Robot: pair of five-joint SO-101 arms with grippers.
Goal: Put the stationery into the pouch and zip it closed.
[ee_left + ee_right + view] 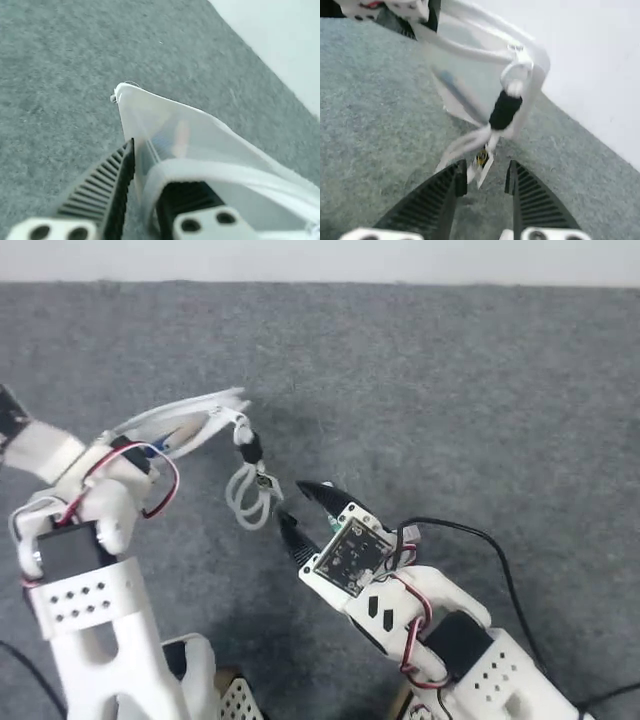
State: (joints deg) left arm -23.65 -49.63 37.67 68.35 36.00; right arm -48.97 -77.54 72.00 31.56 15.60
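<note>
- On the left side of the grey surface (450,390), your left end effector (158,447) is pinched on the translucent pouch (195,422).
- In the left wrist view, the left end effector (147,170) has the pouch's (190,140) thick white rim between its fingers, one ridged black finger (117,180) outside the wall and the other under the rim.
- The pouch stretches from that grip toward the middle of the surface. In the right wrist view the pouch (470,75) hangs above the grey surface (370,130) rather than lying flat on it.
- A slim item (454,91) shows through the pouch wall; you cannot tell exactly what it is.
- From the pouch's free corner hangs the zip pull, made of a black sleeve (250,448), a white cord loop (248,498) and a small tag (265,480).
- You cannot tell from these views whether the zip is closed along its whole length.
- Your right end effector (297,505) sits just beside the cord loop with its jaws spread and gripping nothing.
- From the right wrist, the right end effector (486,175) has the tag (481,160) and the lower end of the cord loop (465,142) hanging in the gap between its black fingers. The black sleeve (505,110) is above them, nearer the pouch.
</note>
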